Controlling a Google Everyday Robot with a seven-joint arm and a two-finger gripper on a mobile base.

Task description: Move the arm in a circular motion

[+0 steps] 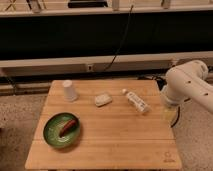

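Arm (187,82) holds gripper (170,112) at edge of table (115,137) (opening unclear; corner logo (169,159) unreadable).

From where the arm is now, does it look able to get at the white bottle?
Probably yes. The arm hangs at the right edge of the table with its gripper raised well above table height beside it. The white bottle lies nearest, with only bare wood between them.

Your one camera: high, close, tilted down.
You look forward and steeply down over the wooden table (125,145); the arm (187,85) enters from the right, its gripper (170,112) raised well above table height beside the table's right edge.
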